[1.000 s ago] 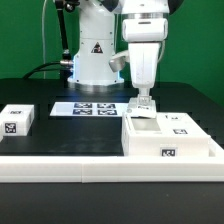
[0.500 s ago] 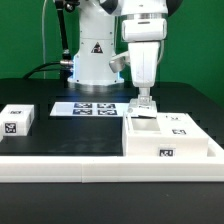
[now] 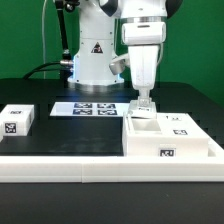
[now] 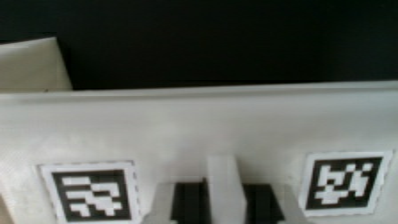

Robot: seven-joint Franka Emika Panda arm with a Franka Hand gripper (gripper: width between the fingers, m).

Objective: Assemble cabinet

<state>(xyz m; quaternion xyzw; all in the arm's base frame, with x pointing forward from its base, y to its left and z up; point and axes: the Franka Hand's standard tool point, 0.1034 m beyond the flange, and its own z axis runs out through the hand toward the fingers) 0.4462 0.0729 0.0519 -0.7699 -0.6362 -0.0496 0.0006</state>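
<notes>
**White on white: closed gripper at the far corner of the glossy white plastic box-shaped cabinet body**

Seen from the exterior view, the cabinet body sits on the black table just behind the long low white border rail. Its long axis runs across that view. The single arm reaches straight down, and the gripper meets the body at its far edge, toward the exterior view's left end, directly below the wrist rather than off to a side.

In the wrist view the jaws are drawn nearly together. The two dark fingers flank a thin white strip, with one black-and-white square tag on either side. That strip looks to be a thin wall of the cabinet body, so I judge the gripper clamped on it, not merely resting there.

Any coming move therefore turns on this hold: the grip is off-centre, and most of the body's length lies toward the exterior view's right of the fingers, so a lift or drag would tend to swing that end.

The small white tagged block lies well apart, at the exterior view's left. The marker board lies behind.
</notes>
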